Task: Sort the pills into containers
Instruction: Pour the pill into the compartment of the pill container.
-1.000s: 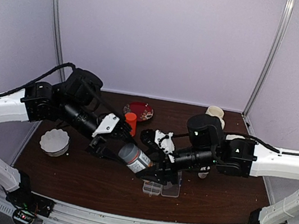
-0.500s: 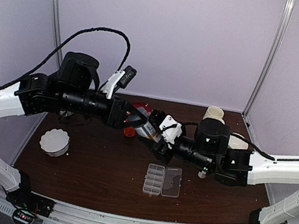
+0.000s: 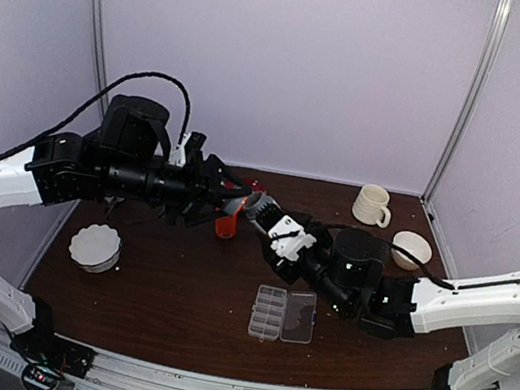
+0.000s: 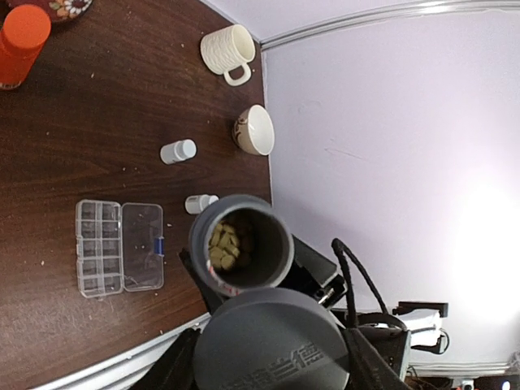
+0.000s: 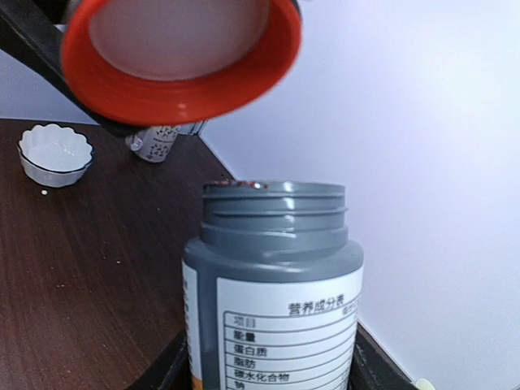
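Now, left gripper [image 4: 270, 366] clamped on the cap [image 5: 179, 41], right gripper [image 5: 268, 370] on the open bottle [image 5: 272, 276]: carry it upright over the organiser box [image 3: 268, 313].

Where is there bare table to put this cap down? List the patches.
Widest bare stretch: between the scalloped bowl and the organiser box. Also the near right corner. Crowded: farther back on the right, with mug, cream bowl and two white bottles, and mid-back, around the orange bottle.
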